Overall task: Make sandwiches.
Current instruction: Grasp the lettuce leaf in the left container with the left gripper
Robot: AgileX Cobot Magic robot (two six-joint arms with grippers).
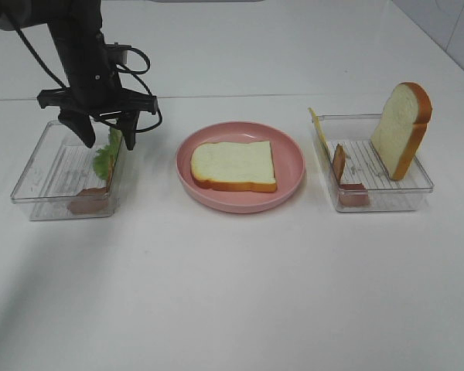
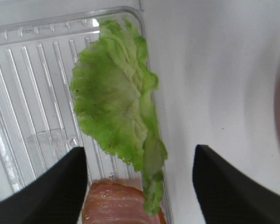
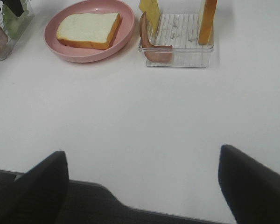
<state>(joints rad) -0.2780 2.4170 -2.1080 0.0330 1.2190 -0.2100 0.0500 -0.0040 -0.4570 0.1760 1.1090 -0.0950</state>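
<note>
The white table (image 1: 232, 309) fills the high view; across its middle band stand a clear left tray (image 1: 39, 166) at centre left, a round pink plate (image 1: 240, 205) in the centre and a clear right tray (image 1: 365, 164) at centre right, each well apart from the next; the left end effector (image 1: 110, 144) hangs from the upper left over the left tray's right-hand wall, its fingers (image 2: 56, 186) spread wide, one above the ribbed tray floor, the other outside the wall, clamping nothing; the right end effector (image 3: 142, 149), seen only in its own wrist view, is likewise wide and empty above bare table; one bread slice (image 1: 233, 165), white with orange-brown crust, lies flat on the plate; a second slice (image 1: 402, 130) stands tilted in the right tray's far right corner; the frilled green lettuce leaf (image 1: 107, 158) leans on the left tray's right wall, between the spread fingers; a yellow cheese square (image 1: 318, 131) stands along the right tray's left wall; a curled bacon strip (image 1: 353, 198) lies below it; another strip (image 1: 89, 202) lies at the left tray's near wall.
</note>
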